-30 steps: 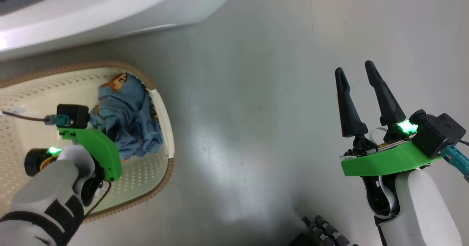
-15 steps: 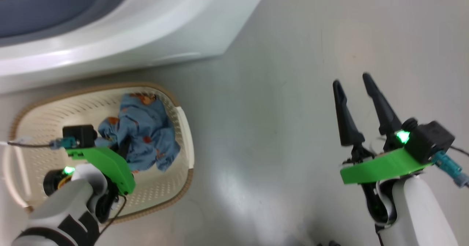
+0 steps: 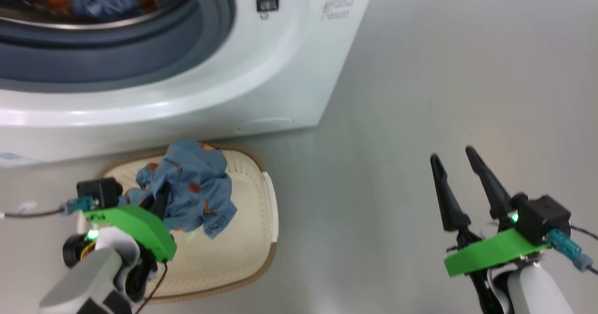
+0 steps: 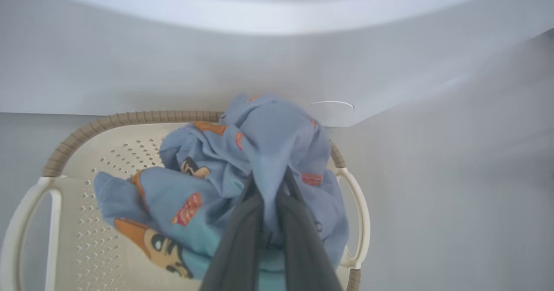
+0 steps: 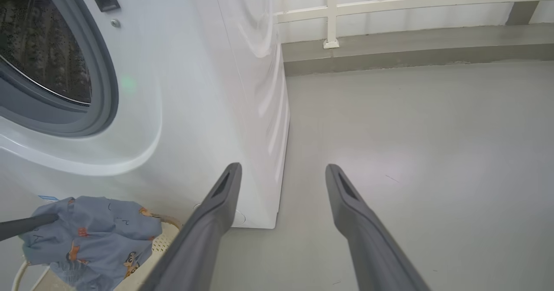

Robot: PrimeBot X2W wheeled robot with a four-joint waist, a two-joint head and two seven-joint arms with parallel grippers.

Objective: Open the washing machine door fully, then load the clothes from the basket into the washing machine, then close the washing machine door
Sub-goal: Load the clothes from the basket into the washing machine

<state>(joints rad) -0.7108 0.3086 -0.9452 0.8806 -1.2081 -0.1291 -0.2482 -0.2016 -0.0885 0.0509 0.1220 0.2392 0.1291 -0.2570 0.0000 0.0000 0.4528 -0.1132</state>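
Left claw [image 4: 269, 180] pinches a blue garment [image 4: 268, 130], apparently above the basket [image 4: 130, 118]; right claw [image 3: 452, 153] gapes wide.

Left gripper [image 3: 160, 202] sat at eight o'clock in the head view, fingers pinched tight on a blue garment [image 4: 277, 135] (tips buried in the folds), pale forearm [image 3: 88, 281] angling in from seven. Right gripper [image 3: 452, 154] hung at four o'clock, both dark fingers spread wide, empty, pointing toward eleven.

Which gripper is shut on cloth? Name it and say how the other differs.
The left gripper: it pinches the blue bear-print garment over the basket. The right gripper stands open and empty over the floor.
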